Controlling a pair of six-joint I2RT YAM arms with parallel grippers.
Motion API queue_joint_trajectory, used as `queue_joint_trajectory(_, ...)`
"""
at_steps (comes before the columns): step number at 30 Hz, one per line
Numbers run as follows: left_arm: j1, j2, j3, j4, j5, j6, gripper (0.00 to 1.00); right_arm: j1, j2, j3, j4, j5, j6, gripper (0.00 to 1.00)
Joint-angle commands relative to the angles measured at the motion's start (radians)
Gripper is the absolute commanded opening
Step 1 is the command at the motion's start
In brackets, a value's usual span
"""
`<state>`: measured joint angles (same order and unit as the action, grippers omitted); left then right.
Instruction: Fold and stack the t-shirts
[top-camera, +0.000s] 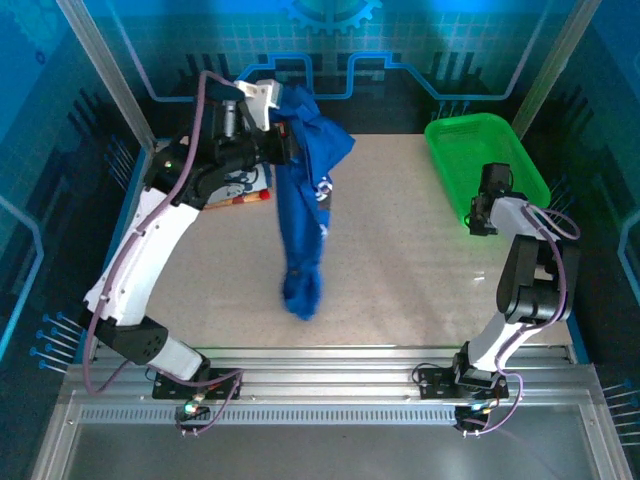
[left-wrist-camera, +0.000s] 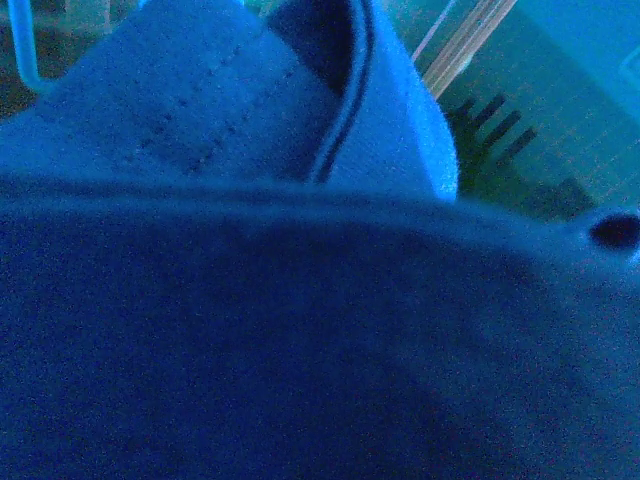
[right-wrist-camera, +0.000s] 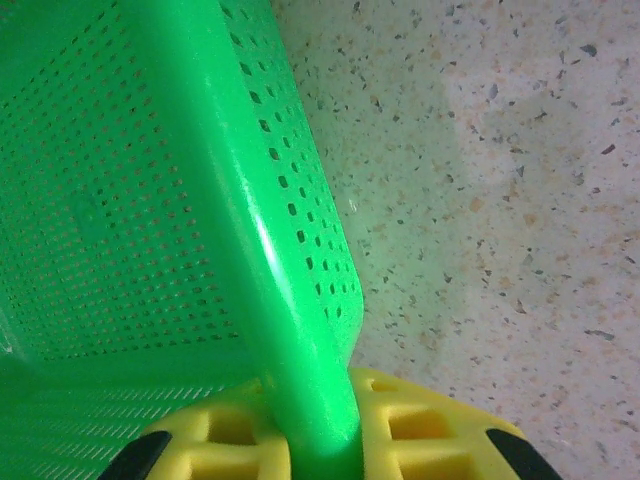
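Holding the blue t-shirt (top-camera: 300, 220) bunched in the left gripper (top-camera: 280, 128), we are keeping it raised over the far left of the table (top-camera: 400, 260), jaws clamped narrow on a fold of cloth near the top. The left wrist view is looking straight into blue fabric (left-wrist-camera: 300, 380), with a stitched hem showing above it. The shirt is hanging as a twisted rope, its long axis running from the gripper toward the near edge, and its lower end is gathering in a clump mid-table; we cannot tell whether that clump is touching the surface. The right gripper (top-camera: 478, 215) is sitting well apart on the right side, its yellow pads (right-wrist-camera: 430, 440) pinching the rim of the green basket (top-camera: 470, 130), so it is occupied with something other than the shirt. A second garment (top-camera: 240, 190), showing white and red, is lying flat under the left arm. We are judging that the spreading step is turning on the free lower end: it is lying toward the middle, between the arms, and the right arm is having to let go of the basket and cross left to reach it.
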<state>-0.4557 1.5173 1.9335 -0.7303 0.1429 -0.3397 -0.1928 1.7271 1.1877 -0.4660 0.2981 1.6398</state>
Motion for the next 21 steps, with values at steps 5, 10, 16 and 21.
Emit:
queue_joint_trajectory(5,-0.001,-0.052,-0.123,0.111,0.110,-0.081,0.00,-0.030,0.088,0.052,-0.148,0.044,0.093,0.05)
queue_joint_trajectory(10,0.000,-0.036,-0.210,0.180,0.181,-0.138,0.00,-0.025,0.064,0.034,-0.111,0.031,0.057,0.49)
queue_joint_trajectory(16,0.069,-0.036,-0.363,0.246,0.140,-0.258,0.00,-0.022,-0.006,0.019,-0.026,-0.077,-0.211,0.99)
queue_joint_trajectory(21,0.195,-0.060,-0.546,0.320,0.086,-0.412,0.00,0.009,-0.101,-0.044,0.029,-0.177,-0.408,1.00)
